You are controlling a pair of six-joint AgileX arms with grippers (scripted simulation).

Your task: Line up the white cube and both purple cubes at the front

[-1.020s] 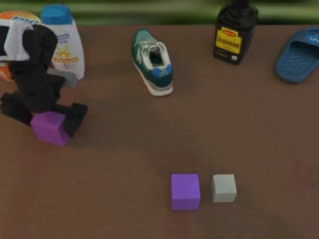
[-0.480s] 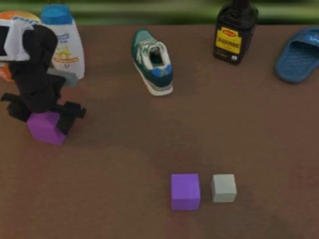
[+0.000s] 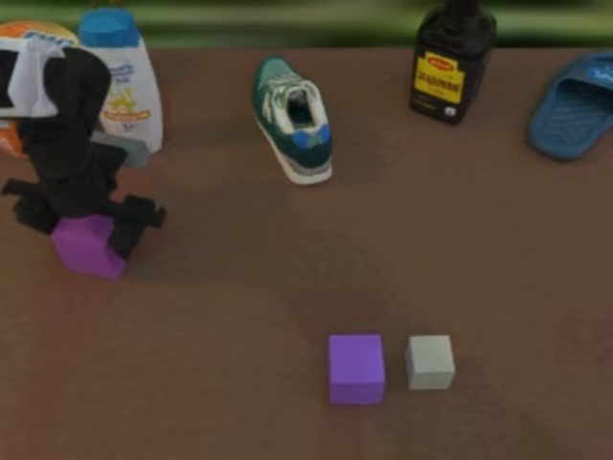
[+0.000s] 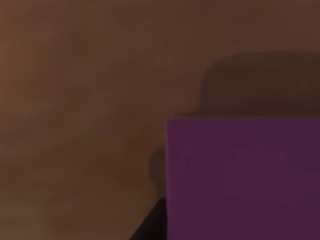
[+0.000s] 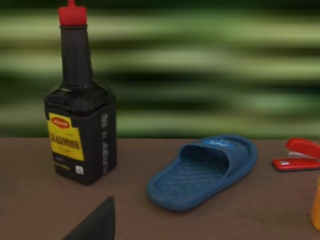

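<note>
— Left gripper (image 3: 88, 222): fingers seemingly clamped on larger purple cube (image 3: 86, 245), far left of white cube (image 3: 430, 361), further back.
— Smaller purple cube (image 3: 356, 368)?
— Just left of white cube, at front. Next: lift, carry alongside smaller purple cube.

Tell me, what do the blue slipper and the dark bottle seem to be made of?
The blue slipper looks like soft moulded rubber or foam: one piece, matte, with a textured footbed. The dark bottle looks like glossy glass or hard plastic holding dark liquid, with a red cap and yellow label; which one, I cannot tell.
</note>
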